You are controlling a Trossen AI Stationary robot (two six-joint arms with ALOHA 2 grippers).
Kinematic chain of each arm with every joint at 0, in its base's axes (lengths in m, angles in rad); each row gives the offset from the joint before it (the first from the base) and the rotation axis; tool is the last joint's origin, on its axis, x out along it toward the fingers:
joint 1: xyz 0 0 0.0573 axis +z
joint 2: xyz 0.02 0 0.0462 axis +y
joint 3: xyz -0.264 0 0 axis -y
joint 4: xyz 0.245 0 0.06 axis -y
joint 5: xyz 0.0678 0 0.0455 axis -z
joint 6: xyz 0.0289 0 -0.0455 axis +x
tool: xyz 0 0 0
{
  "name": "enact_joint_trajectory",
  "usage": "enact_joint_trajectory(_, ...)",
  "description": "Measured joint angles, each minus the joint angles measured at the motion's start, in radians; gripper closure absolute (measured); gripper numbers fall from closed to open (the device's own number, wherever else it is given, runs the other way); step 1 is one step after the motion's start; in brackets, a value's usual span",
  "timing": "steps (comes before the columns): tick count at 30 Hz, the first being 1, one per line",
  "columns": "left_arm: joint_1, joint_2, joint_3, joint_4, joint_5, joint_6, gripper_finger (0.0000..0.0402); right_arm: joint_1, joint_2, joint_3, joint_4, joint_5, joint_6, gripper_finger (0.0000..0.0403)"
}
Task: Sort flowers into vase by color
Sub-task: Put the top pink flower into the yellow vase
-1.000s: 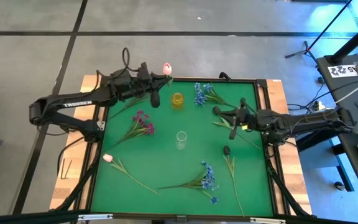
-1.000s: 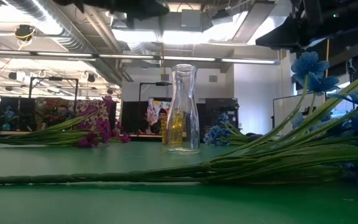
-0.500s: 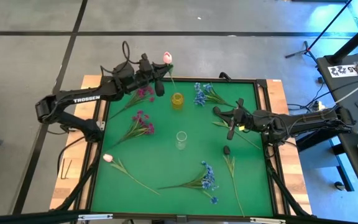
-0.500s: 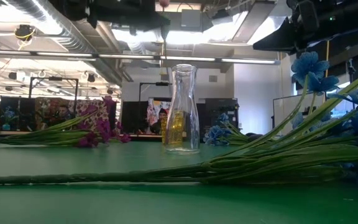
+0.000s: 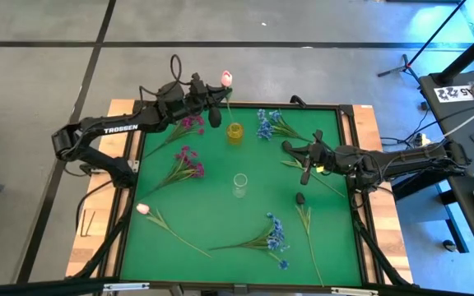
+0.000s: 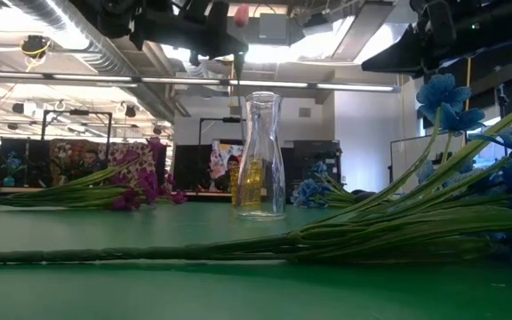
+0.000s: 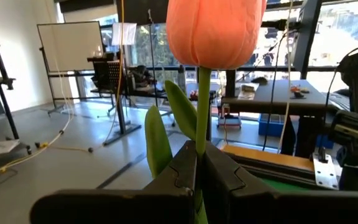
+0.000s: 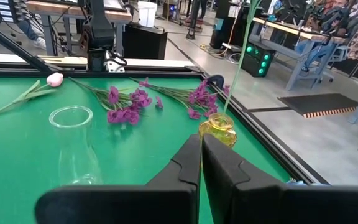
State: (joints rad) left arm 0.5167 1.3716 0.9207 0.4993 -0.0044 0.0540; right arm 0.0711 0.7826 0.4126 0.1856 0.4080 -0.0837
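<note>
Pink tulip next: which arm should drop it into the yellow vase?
Left. The left gripper is shut on the pink tulip, its stem hanging just above the yellow vase. The right gripper is empty, farther off.

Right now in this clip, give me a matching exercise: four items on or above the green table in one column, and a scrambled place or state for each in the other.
Items:
1. pink tulip
2. yellow vase
3. clear vase
4. dark bud

States:
A. stands empty near the table's middle
B. lies on the cloth by the right hand
C. clamped in the left hand, stem hanging down
D. stands below the hanging stem

Pairs: 1-C, 2-D, 3-A, 4-B
</note>
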Motion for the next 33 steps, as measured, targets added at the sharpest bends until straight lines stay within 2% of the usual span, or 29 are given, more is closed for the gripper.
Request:
enact_joint_trajectory(12, -0.003, 0.012, 0.0, -0.069, 0.003, -0.051, 0.0378, 0.0, 0.0, 0.0, -0.002, 0.0, 0.0, 0.0386)
enact_joint_trajectory(20, -0.007, 0.113, 0.0, -0.076, 0.018, -0.061, 0.0382, 0.0, 0.0, 0.0, -0.002, 0.0, 0.0, 0.0386)
enact_joint_trajectory(23, -0.008, 0.139, 0.0, -0.071, -0.006, -0.061, 0.038, 0.0, 0.0, 0.0, -0.002, 0.0, 0.0, 0.0386)
enact_joint_trajectory(28, -0.007, 0.146, 0.0, -0.081, -0.1, -0.062, 0.0364, 0.0, 0.0, 0.0, -0.002, 0.0, 0.0, 0.0386)
enact_joint_trajectory(33, -0.008, 0.146, 0.0, -0.139, -0.037, -0.065, 0.0333, 0.0, 0.0, 0.0, -0.003, 0.0, 0.029, 0.0386)
